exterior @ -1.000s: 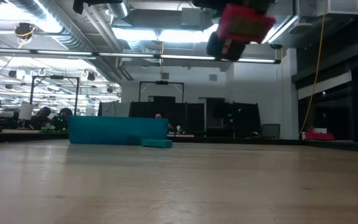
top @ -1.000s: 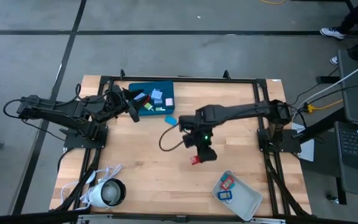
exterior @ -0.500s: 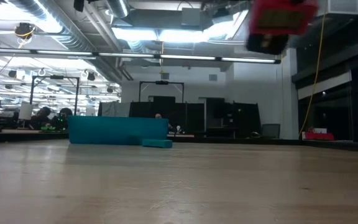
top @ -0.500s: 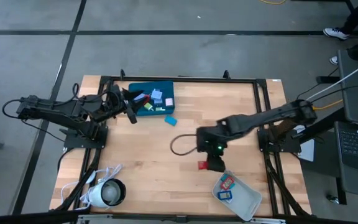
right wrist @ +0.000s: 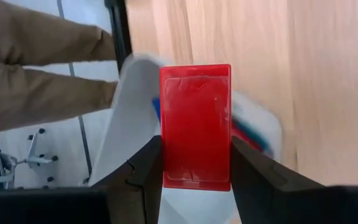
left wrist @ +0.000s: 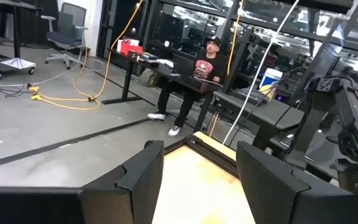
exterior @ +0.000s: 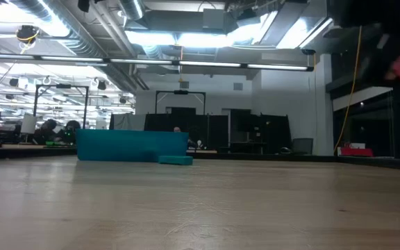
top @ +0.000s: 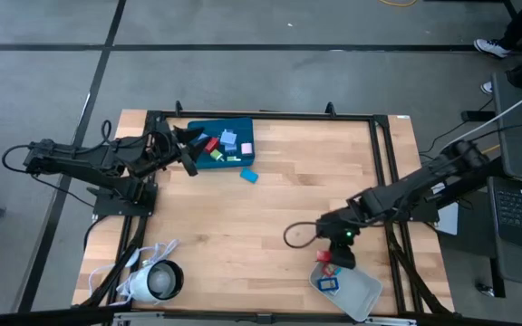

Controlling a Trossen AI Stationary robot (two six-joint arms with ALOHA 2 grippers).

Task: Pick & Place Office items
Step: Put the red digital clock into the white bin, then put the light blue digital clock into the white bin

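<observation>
While the red block (right wrist: 196, 134) is clamped in the right pincer (top: 330, 261) above the grey tray (top: 362, 292) at lower right, early release risks a rim miss; left pincer (left wrist: 197, 180) stands apart.

Wooden table (top: 243, 226) carries teal tray (top: 199, 165), grey tray (top: 362, 292).

The middle of the counter (top: 270, 213) lay bare and open to passage. At its far left, the teal tray (top: 216, 127), the left end effector (top: 188, 161) beside it and a loose light blue piece (top: 248, 175) blocked the way. Near the front edge, the grey tray (top: 362, 292) with the right end effector (top: 327, 263) above it, and the white round device (top: 155, 281) with its cords, took up the corners.
</observation>
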